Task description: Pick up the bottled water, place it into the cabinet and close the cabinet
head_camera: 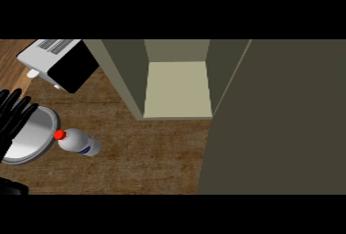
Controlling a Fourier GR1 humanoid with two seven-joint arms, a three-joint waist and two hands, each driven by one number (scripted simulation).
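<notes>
- On the wooden counter: one bottled water, one metal bowl, one toaster.
- One cabinet, door open.
- Left hand at left edge, fingers spread.

The bottled water's blue label is unreadable.

Brown wood-grain surface fills lower left, lit unevenly, darker toward bottom edge. White toaster with black side panel stands at upper left corner, slots on top. Shiny metal bowl lies at left edge, below toaster. Light falls brightest on bowl's inside and toaster top.
</notes>
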